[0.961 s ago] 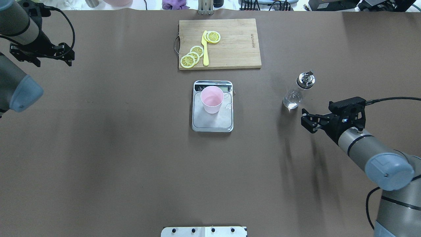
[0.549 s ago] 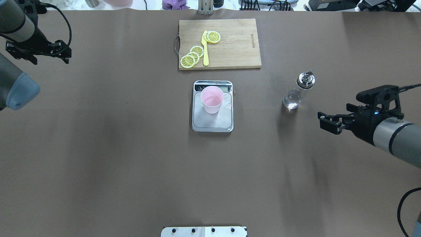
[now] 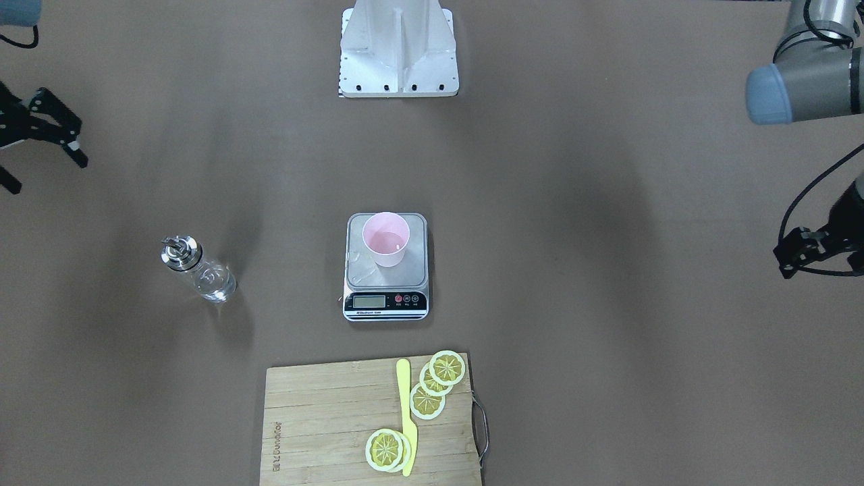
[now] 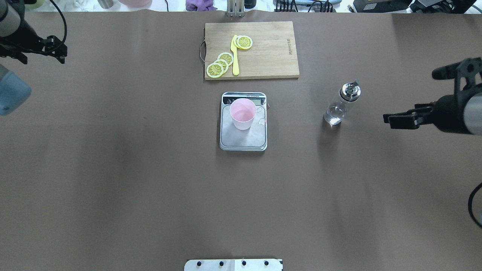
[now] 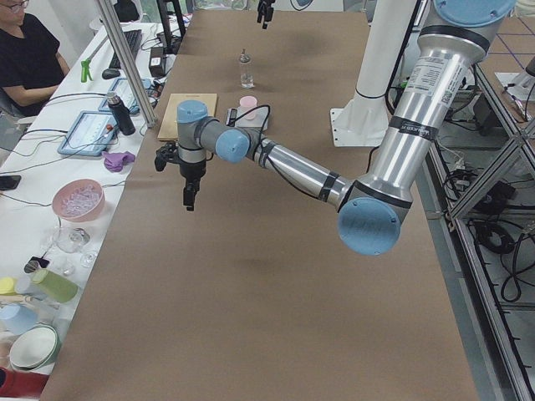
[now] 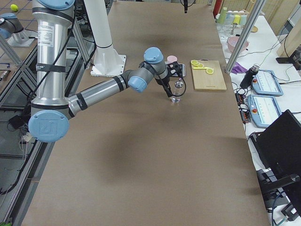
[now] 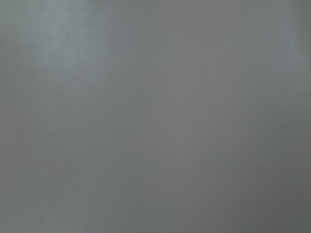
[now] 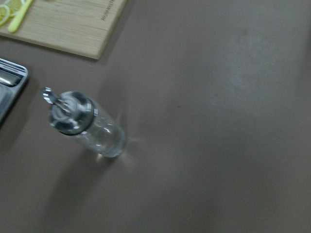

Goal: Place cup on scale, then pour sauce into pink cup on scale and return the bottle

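Observation:
The pale pink cup (image 4: 243, 113) stands upright on the steel scale (image 4: 244, 143) at mid-table; it also shows in the front view (image 3: 385, 239). The clear glass bottle (image 4: 340, 105) with its metal spout stands upright on the table to the scale's right, with clear sauce low inside; it also shows in the right wrist view (image 8: 90, 127). My right gripper (image 4: 389, 121) is open and empty, well clear to the bottle's right. My left gripper (image 4: 43, 59) is open and empty at the far left. The left wrist view shows only blurred table.
A wooden cutting board (image 4: 271, 56) with lemon slices and a yellow knife (image 4: 235, 56) lies behind the scale. A small clear wet patch (image 4: 261, 121) sits on the platform beside the cup. The robot's white base plate (image 4: 233, 264) is at the near edge.
My right gripper has drawn back to the right, away from the bottle. My left arm has moved further left and back. The cup, scale and bottle have not moved.

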You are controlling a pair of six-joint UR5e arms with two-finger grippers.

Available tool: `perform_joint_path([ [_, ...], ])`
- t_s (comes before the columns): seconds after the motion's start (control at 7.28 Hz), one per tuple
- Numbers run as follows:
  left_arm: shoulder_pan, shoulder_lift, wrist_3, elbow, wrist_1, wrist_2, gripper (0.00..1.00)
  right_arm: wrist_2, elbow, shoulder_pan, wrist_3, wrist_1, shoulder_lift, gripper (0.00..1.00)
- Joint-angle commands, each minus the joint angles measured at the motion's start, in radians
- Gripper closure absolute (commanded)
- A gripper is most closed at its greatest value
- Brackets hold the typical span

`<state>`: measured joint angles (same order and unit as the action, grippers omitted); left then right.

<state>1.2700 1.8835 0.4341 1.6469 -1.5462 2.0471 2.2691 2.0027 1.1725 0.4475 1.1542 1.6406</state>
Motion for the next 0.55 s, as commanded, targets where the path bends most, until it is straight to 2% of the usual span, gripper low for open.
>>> perform_joint_path([
  [0.0, 0.191, -0.056, -0.275, -0.083, 0.003, 0.106, 0.02, 0.049, -0.271, 0.149, -0.413, 0.079, -0.005, 0.00],
  [0.14, 0.289, -0.066, -0.354, -0.175, 0.001, 0.189, 0.02, 0.047, -0.418, 0.223, -0.640, 0.082, -0.030, 0.00],
  [0.27, 0.340, -0.119, -0.438, -0.189, 0.000, 0.197, 0.01, 0.047, -0.540, 0.290, -0.691, 0.075, -0.059, 0.00],
  [0.41, 0.351, -0.145, -0.521, -0.200, 0.000, 0.197, 0.02, 0.032, -0.583, 0.323, -0.685, 0.097, -0.092, 0.00],
])
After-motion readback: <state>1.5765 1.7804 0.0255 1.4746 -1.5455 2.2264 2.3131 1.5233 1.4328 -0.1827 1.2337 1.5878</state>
